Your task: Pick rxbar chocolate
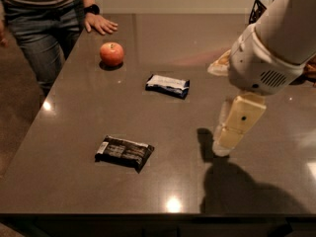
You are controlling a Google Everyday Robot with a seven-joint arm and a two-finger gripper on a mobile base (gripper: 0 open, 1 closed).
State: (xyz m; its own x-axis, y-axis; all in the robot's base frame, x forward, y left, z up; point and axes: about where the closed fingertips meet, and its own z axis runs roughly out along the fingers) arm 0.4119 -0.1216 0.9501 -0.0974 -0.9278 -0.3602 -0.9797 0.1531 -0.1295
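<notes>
The rxbar chocolate is a flat bar in a black wrapper with pale text and a white end strip at its left. It lies on the dark table at the front left of centre. My gripper hangs from the white arm on the right. It points down just above the table surface, well to the right of the bar and apart from it. It holds nothing that I can see.
A bar wrapper with a white top and dark blue edges lies mid-table. A red apple sits at the back left. A person stands at the far left corner with a hand on the table. A black wire basket is at the back right.
</notes>
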